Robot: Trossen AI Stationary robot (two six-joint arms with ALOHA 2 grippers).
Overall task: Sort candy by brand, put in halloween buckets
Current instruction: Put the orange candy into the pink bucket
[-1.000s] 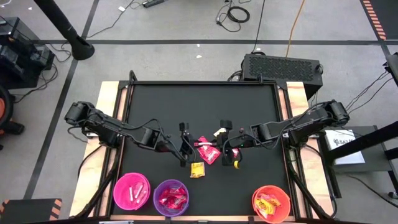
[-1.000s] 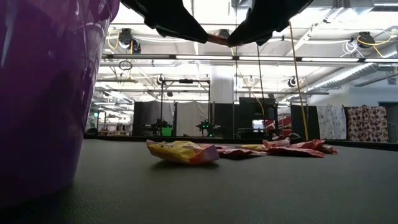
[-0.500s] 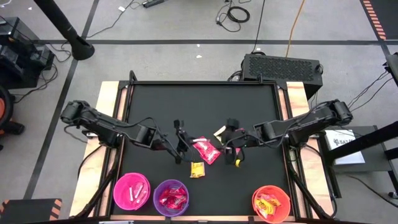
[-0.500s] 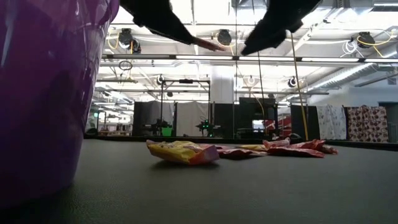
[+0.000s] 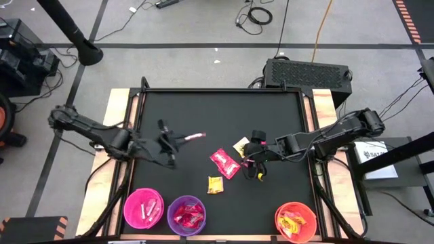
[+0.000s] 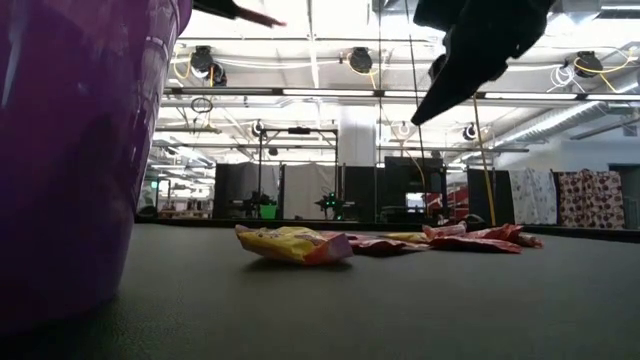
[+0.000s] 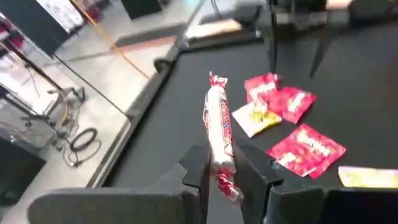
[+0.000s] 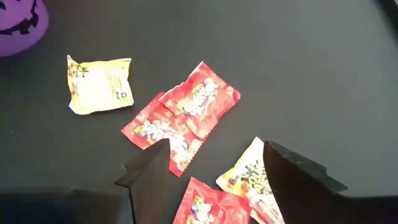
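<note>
My left gripper [image 5: 171, 143] hovers over the table's left middle, shut on a pale pink-white roll candy [image 7: 220, 127]. My right gripper [image 8: 217, 180] stands open right of centre, above loose candy: a red packet [image 8: 184, 118], a yellow packet [image 8: 99, 84], and another yellow one [image 8: 247, 177] between its fingers but below them. These lie flat on the black table. Along the near edge stand the pink bucket [image 5: 143, 207], the purple bucket [image 5: 186, 214] and the orange bucket [image 5: 296, 221], each holding candy. My left gripper pinches the roll candy between its two fingers near one twisted end [image 7: 224, 174]. The fingers come about level from the table's left, and the candy lies along them. Its free end [image 5: 198, 136] sticks out past the fingertips toward the table's right, clear of the table.
The far third of the black table [image 5: 224, 112] has nothing on it. A yellow packet [image 5: 215, 184] lies between the loose pile and the purple bucket. In the low view the purple bucket [image 6: 70, 150] fills the left side.
The two grippers met over the table's middle with the roll candy between them. My right gripper has let go of it and stayed about where it was. My left gripper has carried the candy toward the table's left edge, clear of the table.
</note>
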